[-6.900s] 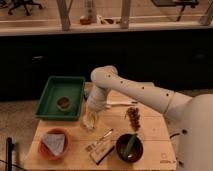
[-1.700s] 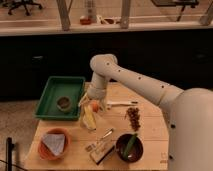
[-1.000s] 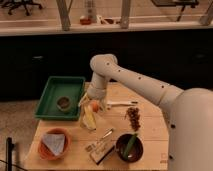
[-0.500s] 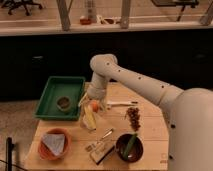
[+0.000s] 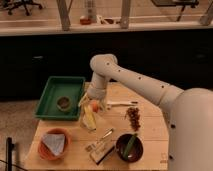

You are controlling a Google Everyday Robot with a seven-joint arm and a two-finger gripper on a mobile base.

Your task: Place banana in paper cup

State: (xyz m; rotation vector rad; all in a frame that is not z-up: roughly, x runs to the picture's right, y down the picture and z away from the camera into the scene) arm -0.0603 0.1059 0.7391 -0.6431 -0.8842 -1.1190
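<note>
End effector (image 5: 90, 102) sits low at frame centre-left, right above the banana (image 5: 89, 118) on the table (image 5: 150, 125); can't tell its grip. Paper cup is in the green tray.

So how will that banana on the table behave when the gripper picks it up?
Banana looks small and curved, so probably light and unlikely to roll. Its smooth peel may slip or bruise under a hard squeeze. The gripper hangs just above it, beside the small orange thing.

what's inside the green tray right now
Inside the green tray sits one small dark olive-brown paper cup; its contents can't be made out. The gripper is by the tray's right edge, near the banana.
</note>
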